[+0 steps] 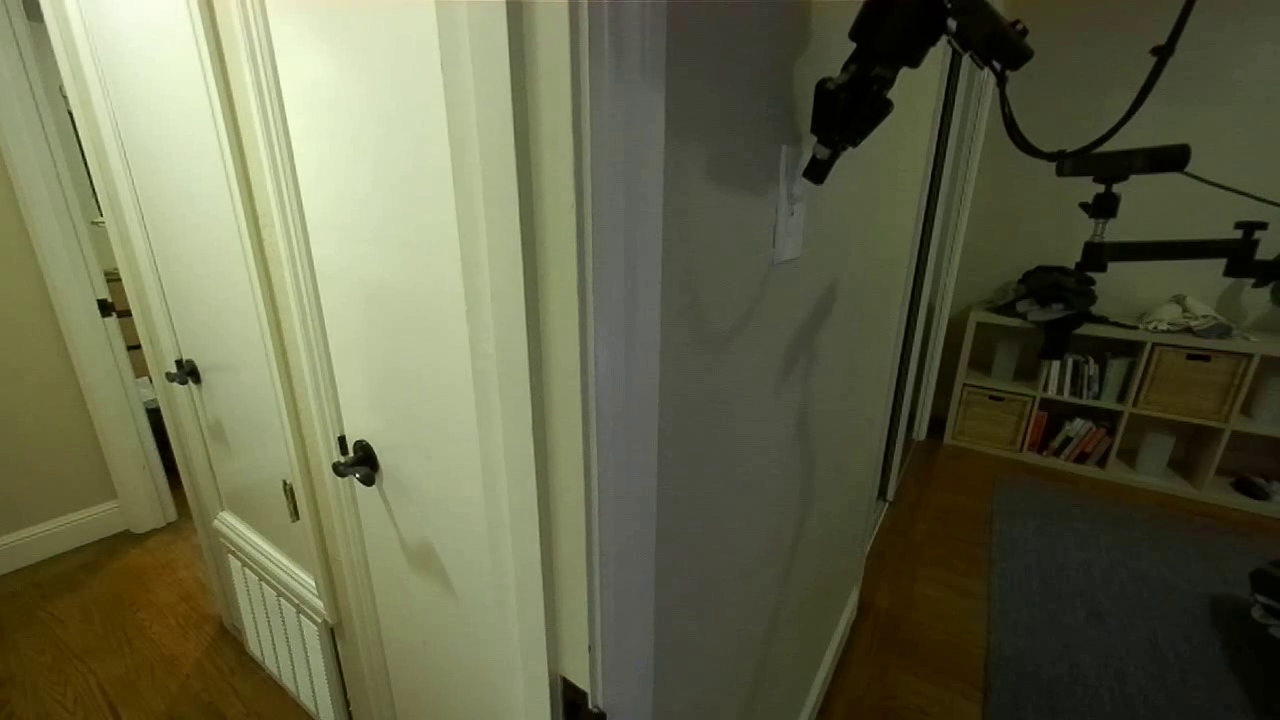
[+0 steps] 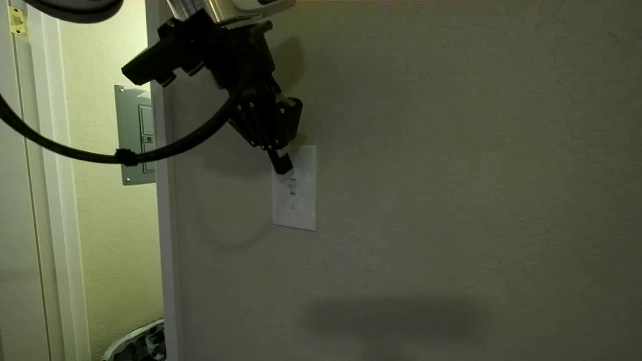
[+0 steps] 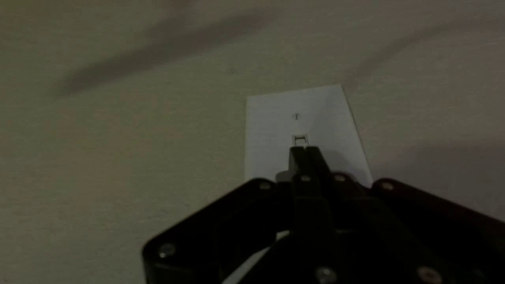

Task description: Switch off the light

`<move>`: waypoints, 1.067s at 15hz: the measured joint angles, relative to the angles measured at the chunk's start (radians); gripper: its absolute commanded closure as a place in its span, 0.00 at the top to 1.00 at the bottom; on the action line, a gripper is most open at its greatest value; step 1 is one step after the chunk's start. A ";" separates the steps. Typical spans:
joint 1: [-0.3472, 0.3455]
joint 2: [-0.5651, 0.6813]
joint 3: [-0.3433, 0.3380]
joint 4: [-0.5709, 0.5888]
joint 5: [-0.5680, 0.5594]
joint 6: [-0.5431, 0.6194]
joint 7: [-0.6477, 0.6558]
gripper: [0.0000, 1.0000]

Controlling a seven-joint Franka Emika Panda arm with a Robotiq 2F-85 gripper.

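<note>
The light's lamp is out of view. Its switch plate, a pale upright rectangle, is on the wall in both exterior views (image 1: 790,235) (image 2: 303,213) and in the wrist view (image 3: 272,126). The small toggle slot (image 3: 300,140) shows just beyond the fingertips in the wrist view, partly covered by them. My gripper (image 3: 305,148) is shut, with the two fingers together and nothing between them. In both exterior views the gripper (image 1: 818,168) (image 2: 284,168) points down at the plate, fingertips in front of its upper half, just above the toggle slot. I cannot tell whether they touch it.
A wall corner with white trim (image 1: 625,350) stands beside the plate. A black cable (image 2: 185,148) loops from the arm. A grey electrical panel (image 2: 135,135) is around the corner. A camera on a stand (image 1: 1125,162) and a cube shelf (image 1: 1125,400) are further back.
</note>
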 measured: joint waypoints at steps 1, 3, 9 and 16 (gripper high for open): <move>0.000 0.004 0.000 0.000 0.006 0.000 0.000 0.04; 0.000 0.011 0.000 0.000 0.013 0.000 0.000 0.04; -0.002 0.033 -0.002 0.000 0.026 0.000 0.000 0.04; -0.003 0.055 -0.002 0.001 0.050 -0.002 -0.004 0.04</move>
